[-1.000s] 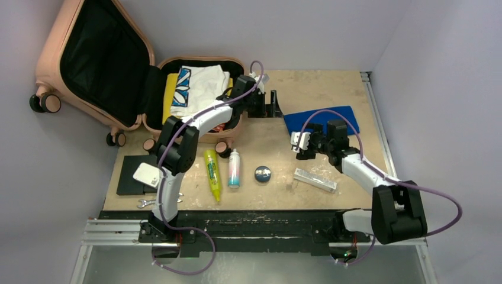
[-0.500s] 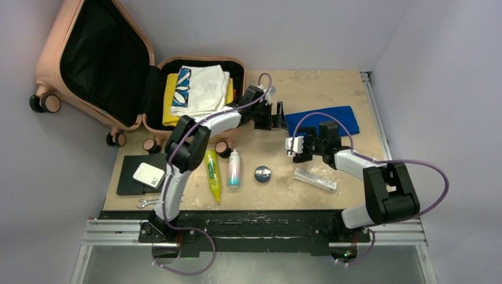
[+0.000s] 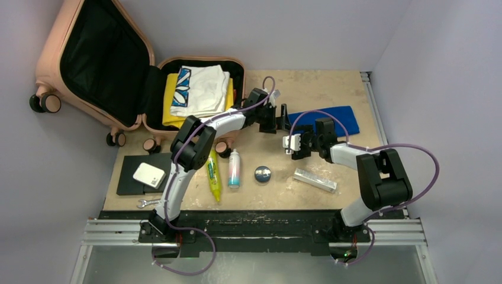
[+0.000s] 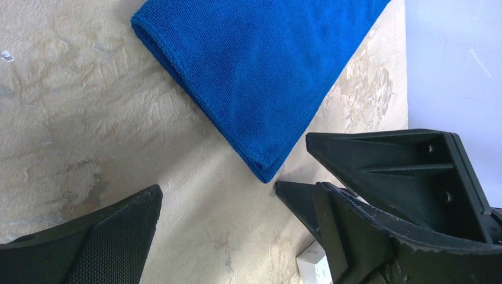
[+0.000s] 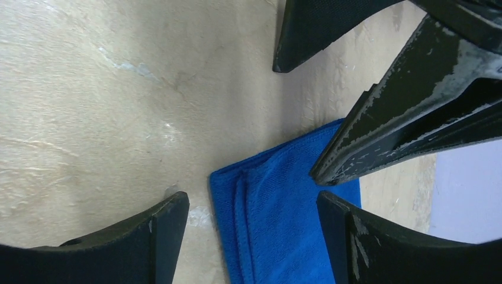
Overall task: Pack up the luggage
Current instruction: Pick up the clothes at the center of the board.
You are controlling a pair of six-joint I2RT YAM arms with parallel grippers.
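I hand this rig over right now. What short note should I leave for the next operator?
Left gripper: open, empty, at the corner of the blue cloth.
Right gripper: open, empty, beside it at that corner.
Luggage: open at the table's far left; folded white and yellow clothes lie inside.
Done: those clothes packed.
Left: blue cloth, yellow tube, bottle, round tin and silver packet are on the table, not yet packed.
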